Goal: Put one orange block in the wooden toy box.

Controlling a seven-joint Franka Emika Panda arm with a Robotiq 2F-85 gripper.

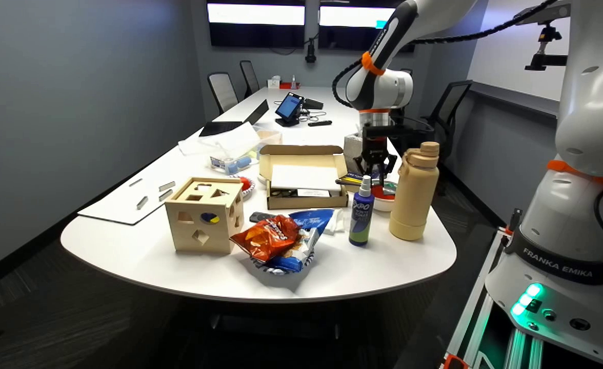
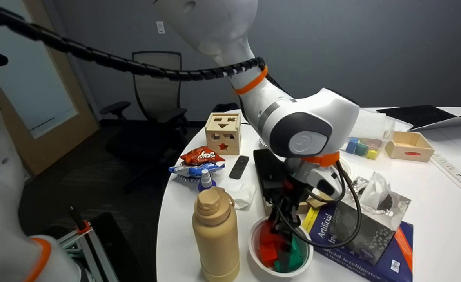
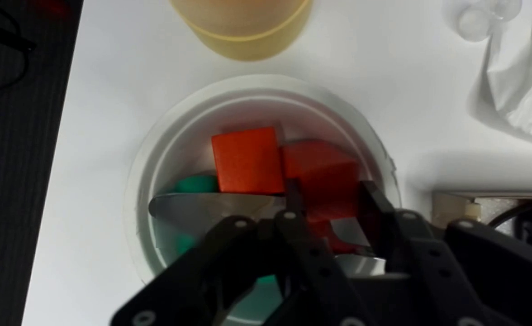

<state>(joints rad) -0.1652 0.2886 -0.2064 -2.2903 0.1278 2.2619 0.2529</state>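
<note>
Straddling an orange-red block (image 3: 331, 181), the fingers (image 3: 380, 204) stand partway apart, contact unclear.

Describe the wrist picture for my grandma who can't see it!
A black gripper reaches into a white bowl, fingers either side of a red block, grip uncertain. The bowl also holds an orange-red block and green pieces; a tan bottle's base appears at top.

White table (image 1: 127, 248) beneath wooden toy box (image 1: 204, 207), tan bottle (image 1: 414, 197), spray bottle (image 1: 361, 215), white bowl (image 3: 266, 86) and cardboard box (image 1: 306, 203).
</note>
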